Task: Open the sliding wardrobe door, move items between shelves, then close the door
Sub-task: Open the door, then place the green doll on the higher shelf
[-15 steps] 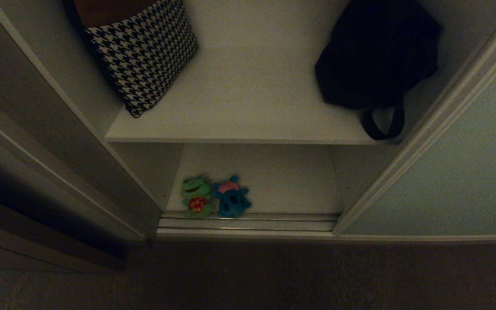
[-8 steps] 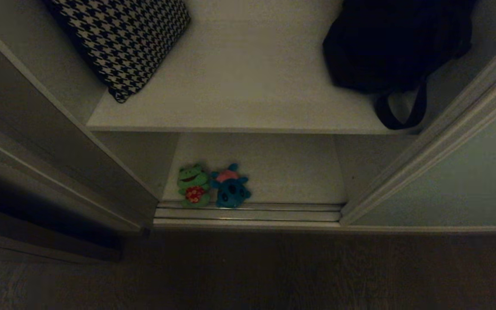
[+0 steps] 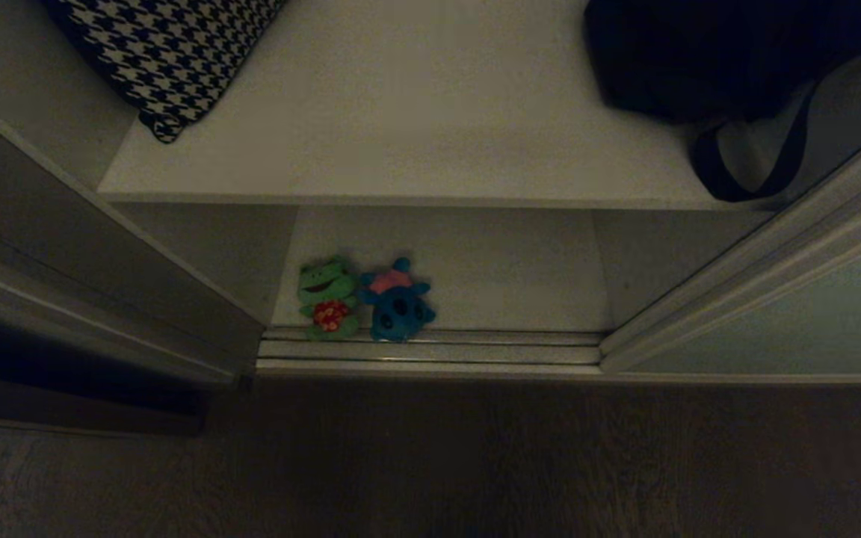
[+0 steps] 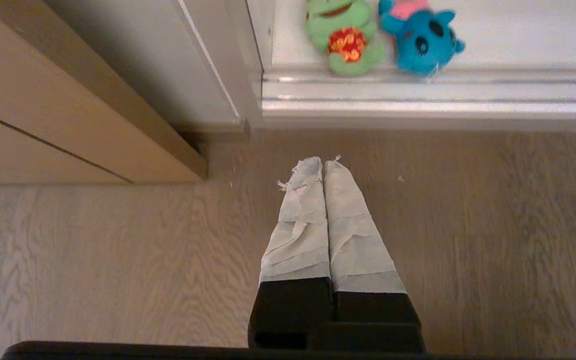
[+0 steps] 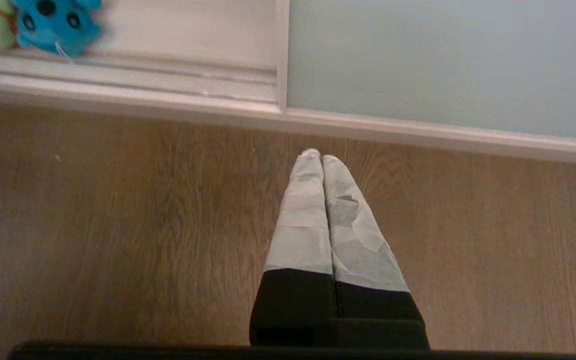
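The wardrobe stands open, its pale grey-green sliding door (image 3: 797, 329) pushed to the right. A green frog toy (image 3: 326, 297) and a blue toy with a pink back (image 3: 396, 302) sit side by side at the front left of the white bottom shelf (image 3: 505, 276), just behind the floor track (image 3: 430, 351). The upper shelf (image 3: 415, 112) runs above them. Both arms hang outside the head view. My left gripper (image 4: 322, 162) is shut and empty over the wooden floor, short of the frog (image 4: 345, 37). My right gripper (image 5: 316, 155) is shut and empty too, in front of the door (image 5: 443, 65).
A houndstooth cushion (image 3: 161, 45) leans at the upper shelf's left and a black strapped bag (image 3: 729, 60) lies at its right. Brown wooden trim (image 4: 68, 115) flanks the wardrobe on the left. Wooden floor (image 3: 430, 463) spreads in front.
The whole head view has shifted: the camera has sunk and come closer, so both shelves sit higher and larger in the picture. The toys, cushion and bag have kept their places.
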### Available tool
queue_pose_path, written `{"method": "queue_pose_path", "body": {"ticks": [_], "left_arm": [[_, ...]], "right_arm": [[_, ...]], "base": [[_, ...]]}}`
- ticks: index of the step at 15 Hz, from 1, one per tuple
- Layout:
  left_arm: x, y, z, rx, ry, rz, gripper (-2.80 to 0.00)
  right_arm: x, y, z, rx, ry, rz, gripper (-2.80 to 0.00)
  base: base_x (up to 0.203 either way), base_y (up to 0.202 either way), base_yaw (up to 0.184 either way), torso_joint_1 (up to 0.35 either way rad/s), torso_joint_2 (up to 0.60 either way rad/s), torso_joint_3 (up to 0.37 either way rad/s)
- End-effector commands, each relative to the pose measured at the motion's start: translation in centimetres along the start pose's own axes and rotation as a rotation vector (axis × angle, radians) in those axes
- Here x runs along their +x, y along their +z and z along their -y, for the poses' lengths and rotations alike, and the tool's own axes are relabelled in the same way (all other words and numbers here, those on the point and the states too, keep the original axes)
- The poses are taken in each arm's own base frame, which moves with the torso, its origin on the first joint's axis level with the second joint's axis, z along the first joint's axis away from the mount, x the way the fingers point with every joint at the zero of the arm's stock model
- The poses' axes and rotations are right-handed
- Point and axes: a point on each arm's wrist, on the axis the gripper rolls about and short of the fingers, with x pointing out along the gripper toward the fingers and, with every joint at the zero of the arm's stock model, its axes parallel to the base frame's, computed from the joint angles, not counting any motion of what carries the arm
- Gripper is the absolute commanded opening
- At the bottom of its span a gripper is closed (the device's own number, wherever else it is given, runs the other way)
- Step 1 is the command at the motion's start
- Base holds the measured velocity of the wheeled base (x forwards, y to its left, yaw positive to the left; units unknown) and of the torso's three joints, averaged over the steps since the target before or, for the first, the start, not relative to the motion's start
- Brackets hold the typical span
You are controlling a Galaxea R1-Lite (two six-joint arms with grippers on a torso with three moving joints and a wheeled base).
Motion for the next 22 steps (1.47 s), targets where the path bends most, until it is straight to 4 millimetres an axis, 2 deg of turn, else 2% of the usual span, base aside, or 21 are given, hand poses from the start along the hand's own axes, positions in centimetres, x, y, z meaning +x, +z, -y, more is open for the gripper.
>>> {"method": "queue_pose_path", "body": {"ticks": [1, 4, 12, 13, 16, 18, 20, 22], "left_arm": [[0.0, 0.0, 0.0, -0.002, 0.001, -0.003, -2.80], [0.0, 0.0, 0.0, -0.009, 0.004, -0.002, -2.80], [-0.1, 0.4, 0.0, 0.002, 0.010, 0.011, -2.80], [-0.4, 1.2, -0.1, 0.001, 0.008, 0.036, -2.80], [-1.0, 5.7, -0.2, 0.004, -0.024, 0.047, -2.80], [1.2, 9.4, -0.4, -0.012, -0.055, -0.070, -2.80], [5.4, 12.6, -0.7, -0.028, -0.073, -0.220, -2.80], [10.5, 13.3, -0.8, -0.016, -0.095, -0.403, -2.80]], "right_arm": [[0.0, 0.0, 0.0, -0.001, 0.001, 0.002, -2.80], [0.0, 0.0, 0.0, -0.001, 0.001, 0.002, -2.80], [0.0, 0.0, 0.0, -0.001, 0.001, 0.002, -2.80], [0.0, 0.0, 0.0, -0.001, 0.002, 0.002, -2.80], [0.0, 0.0, 0.0, -0.001, 0.001, 0.002, -2.80], [0.0, 0.0, 0.0, -0.001, 0.001, 0.002, -2.80], [0.0, 0.0, 0.0, -0.001, 0.001, 0.002, -2.80], [0.0, 0.0, 0.0, -0.001, 0.001, 0.002, -2.80]], "base": [[0.000, 0.000, 0.000, 0.000, 0.00, -0.194], [0.000, 0.000, 0.000, 0.004, 0.00, -0.170], [0.000, 0.000, 0.000, 0.001, 0.00, -0.010], [0.000, 0.000, 0.000, 0.000, 0.00, 0.000], [0.000, 0.000, 0.000, 0.000, 0.00, 0.000], [0.000, 0.000, 0.000, 0.000, 0.00, 0.000], [0.000, 0.000, 0.000, 0.000, 0.00, 0.000], [0.000, 0.000, 0.000, 0.000, 0.00, 0.000]]}}
